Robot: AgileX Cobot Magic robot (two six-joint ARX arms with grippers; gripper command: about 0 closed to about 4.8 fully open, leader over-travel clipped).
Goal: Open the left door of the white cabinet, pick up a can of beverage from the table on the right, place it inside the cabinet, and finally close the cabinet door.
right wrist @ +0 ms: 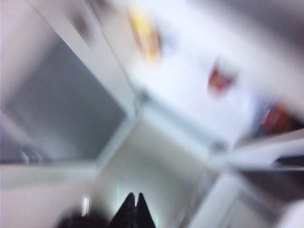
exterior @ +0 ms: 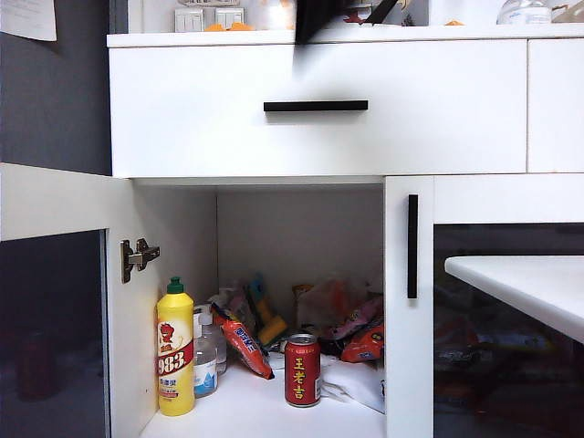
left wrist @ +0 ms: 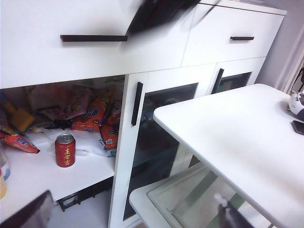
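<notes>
**Can on the cabinet shelf, left door wide open**

The left door point(exterior: 55, 301) of the white cabinet point(exterior: 319, 109) is swung fully open, its hinge point(exterior: 137, 257) exposed at the cabinet wall. The can of beverage point(exterior: 302, 369) stands upright on the shelf inside, near the front edge, apart from the yellow bottle point(exterior: 175, 351) standing further toward the open door. Snack packets point(exterior: 351, 333) and a white cloth point(exterior: 356, 379) lie just behind and beside the can. The twin door point(exterior: 409, 310) is closed, and the tabletop point(exterior: 529, 287) juts in front of it.

The right tool point(right wrist: 134, 209) shows in its own wrist view as two dark fingertips pressed together, holding nothing (that view is heavily blurred). A dark smear point(exterior: 319, 18) at the cabinet's top edge is the right tool. The left tool point(left wrist: 133, 216) stands with its fingers point(left wrist: 28, 213) spread wide apart, empty, high before the cabinet, the can point(left wrist: 65, 150) well ahead of it.
</notes>
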